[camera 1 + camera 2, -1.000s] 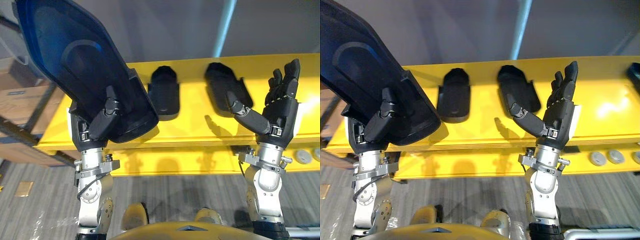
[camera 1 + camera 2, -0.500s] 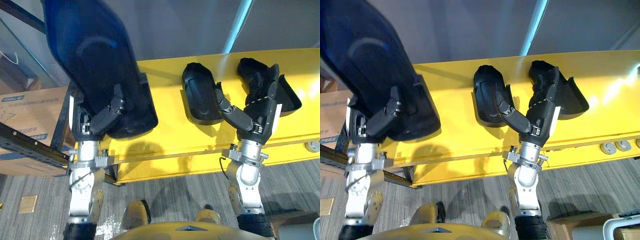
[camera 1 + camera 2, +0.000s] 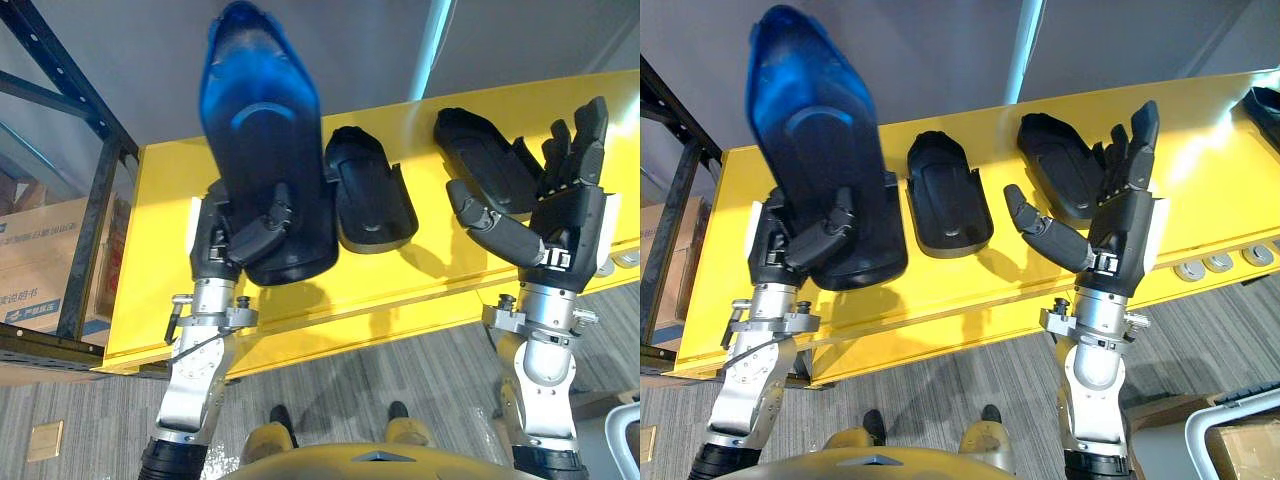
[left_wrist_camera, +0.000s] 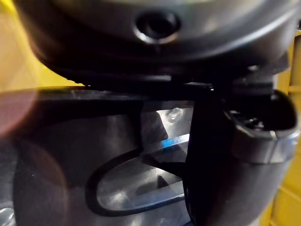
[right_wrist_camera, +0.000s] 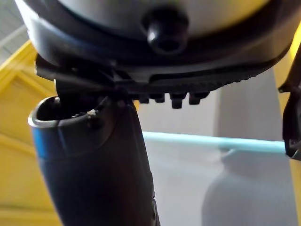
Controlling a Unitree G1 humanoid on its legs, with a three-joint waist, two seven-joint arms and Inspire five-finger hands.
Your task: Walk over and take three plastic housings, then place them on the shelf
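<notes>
My left hand (image 3: 238,243) is shut on a large dark glossy plastic housing (image 3: 262,130), held upright above the yellow table (image 3: 400,292); its thumb (image 4: 228,179) presses on the housing's inner face (image 4: 70,155). Two more dark housings lie on the table: one in the middle (image 3: 370,190) and one further right (image 3: 480,160). My right hand (image 3: 565,215) is open with straight fingers pointing up and its thumb (image 5: 94,165) spread. It hovers just right of the right housing (image 3: 1065,160) without touching it.
A dark metal rack (image 3: 90,170) stands at the left with a cardboard box (image 3: 40,275) behind it. Another dark part (image 3: 1265,100) lies at the table's far right end. Round silver discs (image 3: 1200,266) sit on the table's front edge.
The camera has swung, bringing more of the rack into view. My left hand still holds the housing. My right hand, which overlapped the right housing half a second ago, now stands open beside it.
</notes>
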